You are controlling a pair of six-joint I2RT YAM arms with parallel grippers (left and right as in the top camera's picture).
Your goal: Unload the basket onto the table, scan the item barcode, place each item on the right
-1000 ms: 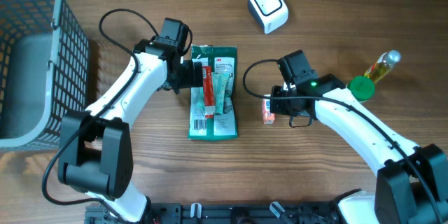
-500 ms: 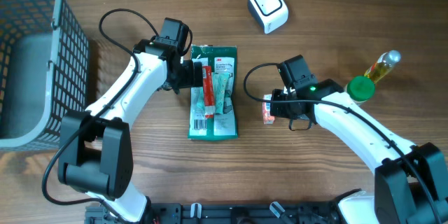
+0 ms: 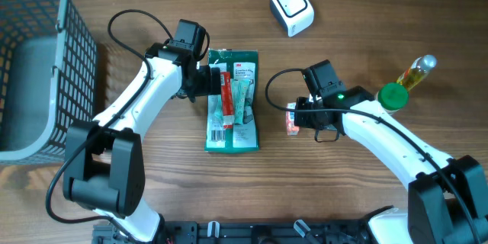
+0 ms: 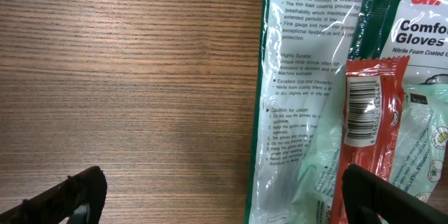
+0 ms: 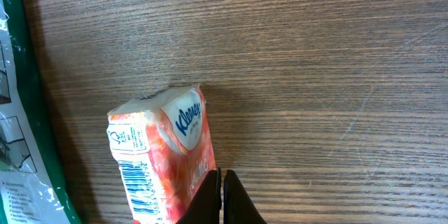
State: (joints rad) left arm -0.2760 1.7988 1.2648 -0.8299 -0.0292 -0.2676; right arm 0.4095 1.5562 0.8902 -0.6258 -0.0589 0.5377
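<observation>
Glove packet (image 3: 232,114) flat on table (image 3: 366,23); left gripper (image 4: 224,197) jaws wide open, straddling packet's edge. Right gripper (image 5: 222,185) jaws closed, empty, just beside tissue pack (image 5: 161,157).

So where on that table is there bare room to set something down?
Bare wood lies between the basket and the scanner, right of the scanner, and near the front edge below the glove pack. The middle is crowded: glove pack, tissue pack, left hand, right hand.

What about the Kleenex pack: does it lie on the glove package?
No, the Kleenex pack lies on the bare table beside the glove package, apart from it.
</observation>
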